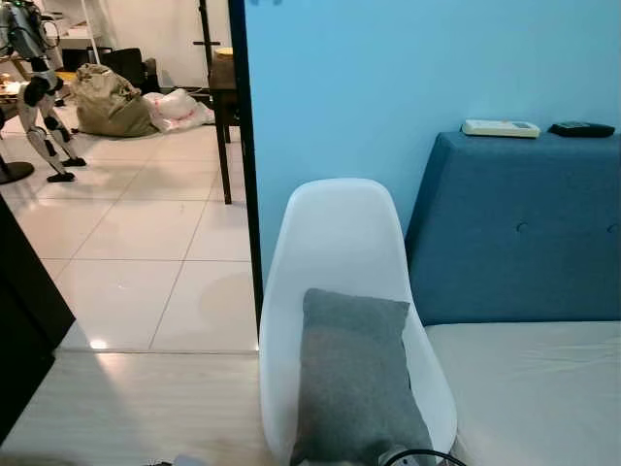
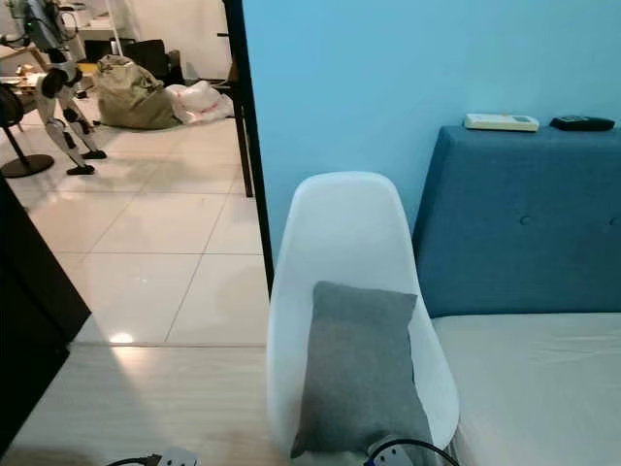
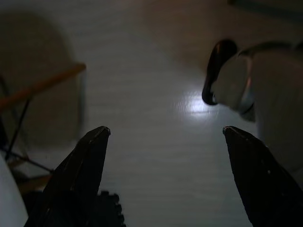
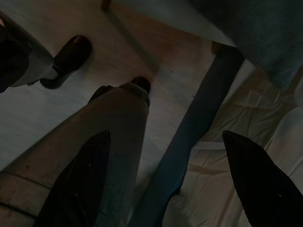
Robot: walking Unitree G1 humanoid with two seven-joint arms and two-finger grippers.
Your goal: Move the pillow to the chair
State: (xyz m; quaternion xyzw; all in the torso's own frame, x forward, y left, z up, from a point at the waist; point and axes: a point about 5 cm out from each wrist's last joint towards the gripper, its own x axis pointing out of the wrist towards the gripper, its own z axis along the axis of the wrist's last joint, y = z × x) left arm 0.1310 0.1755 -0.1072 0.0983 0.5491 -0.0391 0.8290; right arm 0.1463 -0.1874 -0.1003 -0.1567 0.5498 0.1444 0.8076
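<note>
A grey pillow (image 1: pixel 354 379) leans upright on the seat of a white plastic shell chair (image 1: pixel 335 238), resting against its back. The chair stands beside a blue wall, just left of the bed. My left gripper (image 3: pixel 168 177) hangs open over pale wooden floor, nothing between its black fingers. My right gripper (image 4: pixel 165 179) also hangs open, low beside the bed's blue frame (image 4: pixel 189 142) and white sheet (image 4: pixel 246 142), holding nothing.
A bed with a white mattress (image 1: pixel 534 388) and a blue headboard (image 1: pixel 519 228) fills the right side; two remotes (image 1: pixel 500 128) lie on the headboard. A black doorframe (image 1: pixel 243 155) opens onto a tiled room with bags (image 1: pixel 112 102) and another robot (image 1: pixel 39 92).
</note>
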